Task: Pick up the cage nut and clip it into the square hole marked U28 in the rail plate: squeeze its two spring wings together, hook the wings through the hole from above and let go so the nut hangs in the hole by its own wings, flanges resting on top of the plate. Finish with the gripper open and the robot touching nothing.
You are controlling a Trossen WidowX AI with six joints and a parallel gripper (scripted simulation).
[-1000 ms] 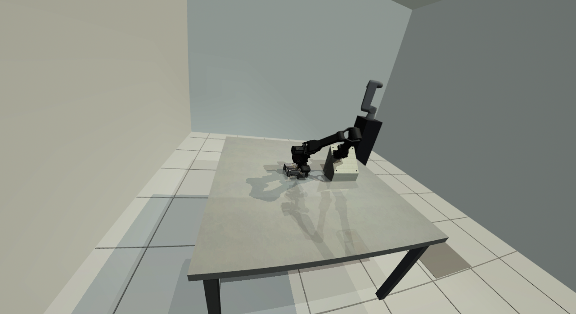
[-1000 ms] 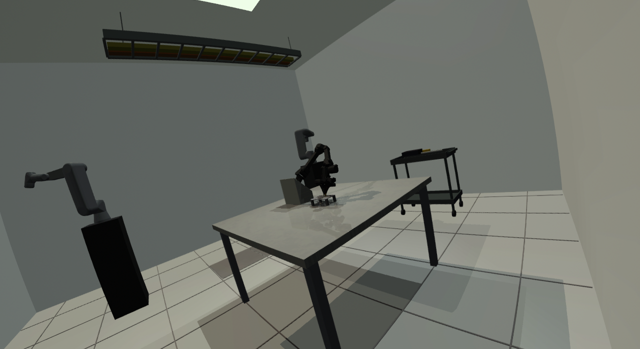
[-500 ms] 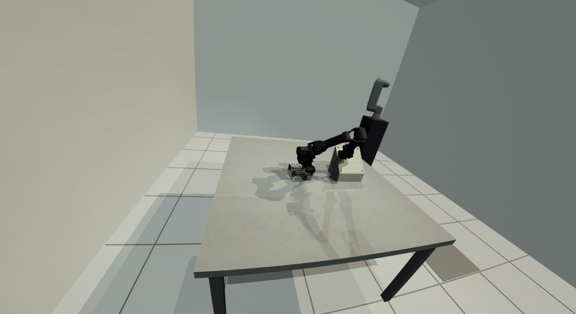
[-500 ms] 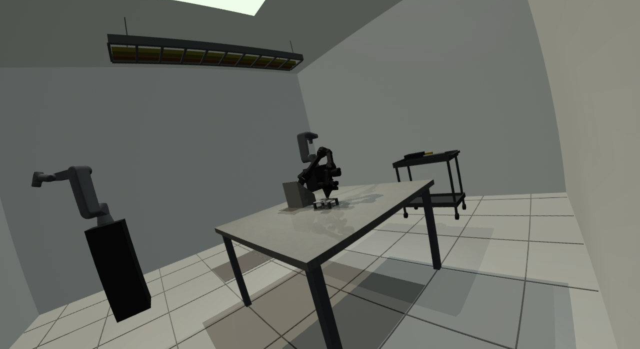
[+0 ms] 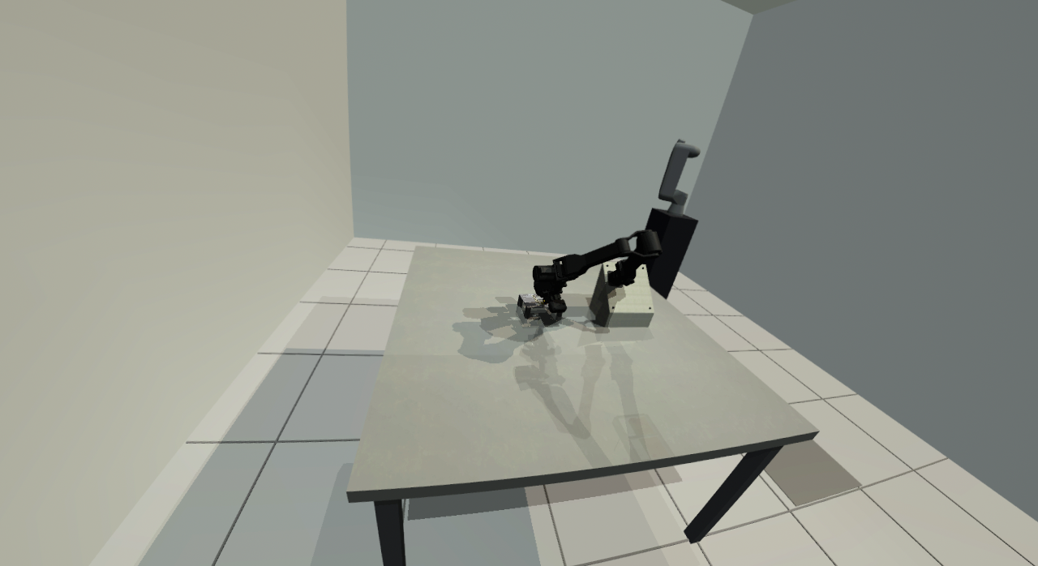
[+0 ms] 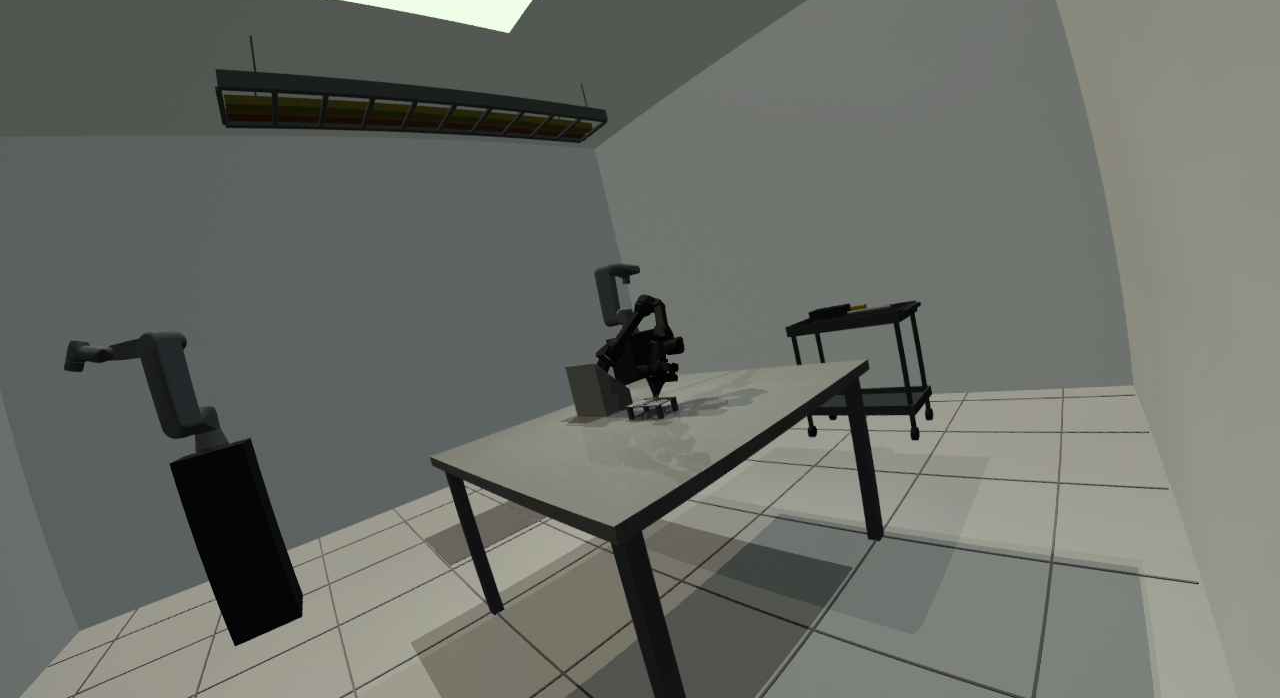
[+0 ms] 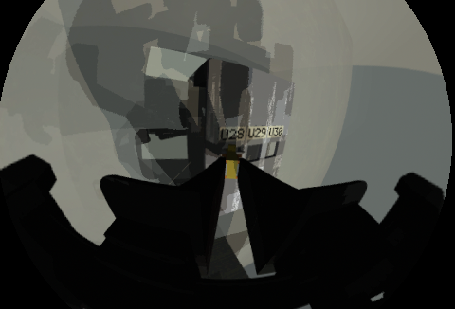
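Clamped on small yellow cage nut just beside the U28 label: black parallel-jaw gripper. Pickup done; seating unconfirmed; release and withdrawal left.

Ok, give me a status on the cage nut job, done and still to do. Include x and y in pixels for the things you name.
Done: the pick-up, it seems; the end effector (image 5: 540, 315) (image 6: 656, 397) (image 7: 230, 163) is shut on the yellow cage nut (image 7: 231, 169). In hand: placing it, with the fingertips just below the U28 label (image 7: 232, 134). Whether the wings are through the hole is hidden. Left: letting go and backing off.
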